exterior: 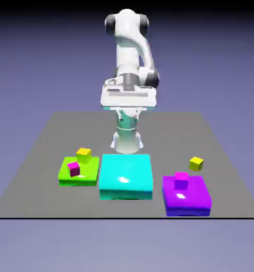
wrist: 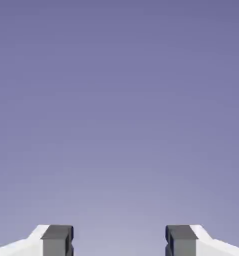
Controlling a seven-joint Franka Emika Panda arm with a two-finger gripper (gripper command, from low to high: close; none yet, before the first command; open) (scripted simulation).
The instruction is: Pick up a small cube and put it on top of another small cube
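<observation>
Several small cubes show in the exterior view. A yellow cube (exterior: 83, 154) and a dark magenta cube (exterior: 74, 169) rest on a flat green block (exterior: 81, 178). A bright magenta cube (exterior: 181, 180) sits on a purple block (exterior: 187, 201). Another yellow cube (exterior: 196, 163) lies on the grey table. My gripper (exterior: 129, 101) hangs high above the table's far side, well away from every cube. In the hand view my gripper (wrist: 119, 242) is open, its fingertips (wrist: 56, 240) wide apart, with only the backdrop between them.
A large cyan block (exterior: 126, 175) lies between the green and purple blocks, in front of the robot's base (exterior: 127, 139). The table's front edge (exterior: 124, 217) runs just below the blocks.
</observation>
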